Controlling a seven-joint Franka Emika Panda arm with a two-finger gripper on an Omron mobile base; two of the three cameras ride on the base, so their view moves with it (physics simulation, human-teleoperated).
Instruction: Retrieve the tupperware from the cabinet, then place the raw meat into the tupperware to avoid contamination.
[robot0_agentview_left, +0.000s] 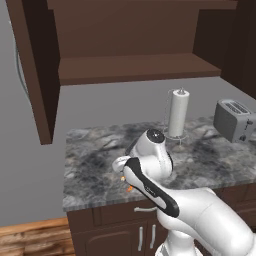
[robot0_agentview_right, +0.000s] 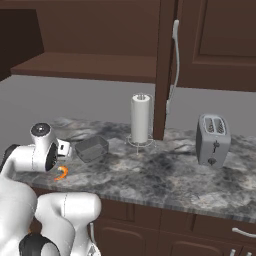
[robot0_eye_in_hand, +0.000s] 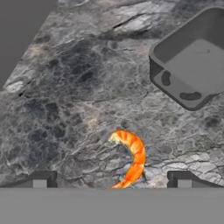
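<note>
The raw meat, a curled orange shrimp (robot0_eye_in_hand: 132, 156), lies on the marble counter (robot0_eye_in_hand: 65, 109) near its front edge, also seen as the shrimp (robot0_agentview_right: 62, 173) beside my arm. My gripper (robot0_eye_in_hand: 111, 179) hangs just above it, open, its two dark fingertips (robot0_eye_in_hand: 41, 178) standing wide on either side without touching it. The grey tupperware (robot0_eye_in_hand: 192, 70) stands empty and upright on the counter a short way beyond, the same tupperware (robot0_agentview_right: 91, 149) being just right of my hand. Above, the dark brown wall cabinet (robot0_agentview_left: 135, 67) is open, its shelf bare.
A paper towel roll (robot0_agentview_right: 141, 119) on a wire stand sits at the back of the counter, with a silver toaster (robot0_agentview_right: 213, 140) further right. The open cabinet door (robot0_agentview_right: 167, 65) juts out edge-on above the roll. Lower cabinets (robot0_agentview_left: 115, 235) run under the counter's front edge.
</note>
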